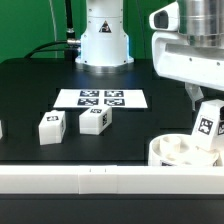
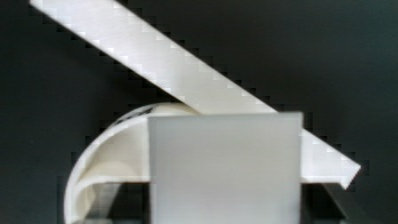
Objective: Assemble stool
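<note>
My gripper [image 1: 201,106] is at the exterior view's right, shut on a white blocky stool leg [image 1: 207,126] with a marker tag. The leg hangs slightly tilted, just above the round white seat [image 1: 178,150], which lies by the front rail. Whether the leg touches the seat I cannot tell. In the wrist view the held leg [image 2: 222,160] fills the space between the jaws of the gripper [image 2: 222,205], and the seat's curved rim [image 2: 111,155] shows beside it. Two more legs [image 1: 52,128] [image 1: 95,120] lie loose on the table at the left.
The marker board [image 1: 100,98] lies flat mid-table, in front of the robot base [image 1: 103,40]. A long white rail [image 1: 90,182] runs along the front edge and crosses the wrist view diagonally [image 2: 169,60]. Another white part peeks in at the far left edge [image 1: 2,128].
</note>
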